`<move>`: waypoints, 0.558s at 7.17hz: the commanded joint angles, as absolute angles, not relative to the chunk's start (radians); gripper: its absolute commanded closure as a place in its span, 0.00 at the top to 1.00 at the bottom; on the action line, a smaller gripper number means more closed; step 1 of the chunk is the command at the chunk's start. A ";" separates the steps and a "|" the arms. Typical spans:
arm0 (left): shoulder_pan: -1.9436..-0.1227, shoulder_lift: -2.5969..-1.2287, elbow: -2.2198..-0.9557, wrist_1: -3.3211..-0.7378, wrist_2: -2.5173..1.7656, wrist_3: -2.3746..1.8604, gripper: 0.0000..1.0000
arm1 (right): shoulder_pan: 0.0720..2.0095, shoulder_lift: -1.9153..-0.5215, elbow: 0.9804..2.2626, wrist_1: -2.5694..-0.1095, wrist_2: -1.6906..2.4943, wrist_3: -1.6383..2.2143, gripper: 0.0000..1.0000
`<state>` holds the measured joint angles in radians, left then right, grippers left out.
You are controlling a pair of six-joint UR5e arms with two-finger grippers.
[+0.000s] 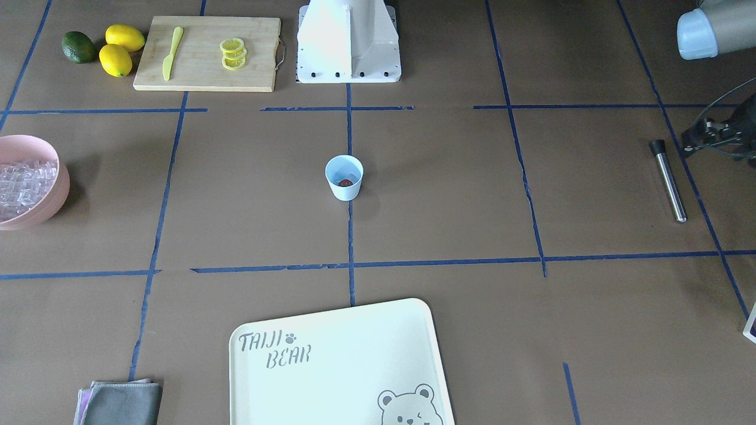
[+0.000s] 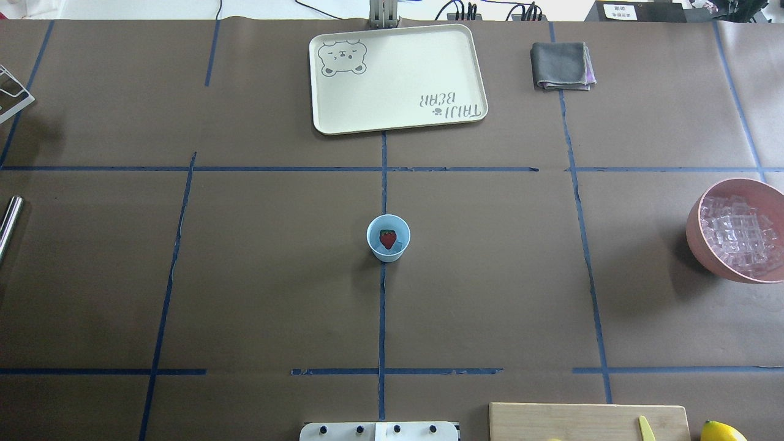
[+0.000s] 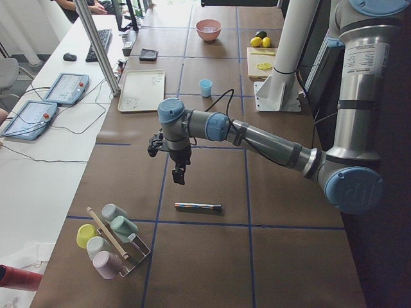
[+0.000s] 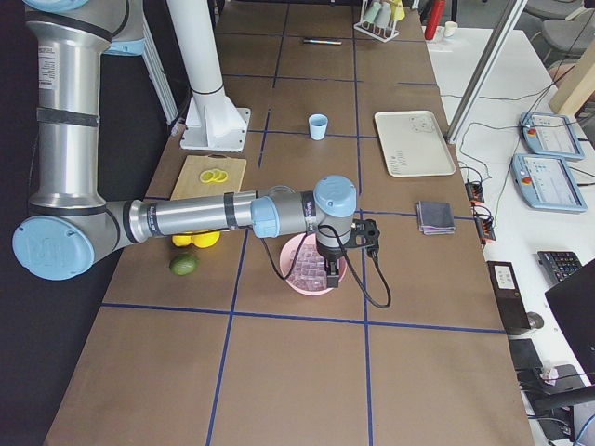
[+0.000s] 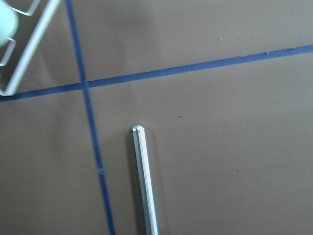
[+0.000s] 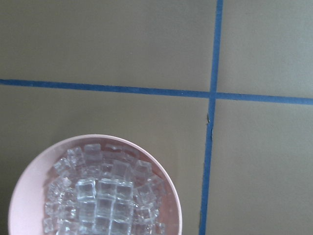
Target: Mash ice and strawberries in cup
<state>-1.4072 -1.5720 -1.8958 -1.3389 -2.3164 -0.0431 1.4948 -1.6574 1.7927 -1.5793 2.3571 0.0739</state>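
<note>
Cream tray (image 1: 354, 354) nearest, light-blue cup (image 1: 344, 193) with strawberry (image 1: 345, 182) mid-tabletop beyond; both arms' jaws open.

Your overhead crops the metal rod (image 2: 9, 223) and pink bowl (image 2: 695, 236); left gripper (image 3: 178, 177), right gripper (image 4: 333, 276) out of frame.

The pale cream rectangular plastic tray (image 1: 339, 366) carries grey stencilled lettering "TAIJI BEAR" with a paw mark, plus a bear-face drawing in one corner.
</note>
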 commanded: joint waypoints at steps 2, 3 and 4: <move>-1.567 -1.551 -1.714 -1.347 -2.431 0.234 1.00 | 1.546 -1.655 1.760 -1.681 2.358 -0.041 1.00; -1.569 -1.551 -1.675 -1.377 -2.428 0.232 1.00 | 1.555 -1.655 1.743 -1.681 2.359 -0.041 1.00; -1.578 -1.549 -1.686 -1.388 -2.425 0.224 1.00 | 1.557 -1.652 1.735 -1.680 2.361 -0.041 1.00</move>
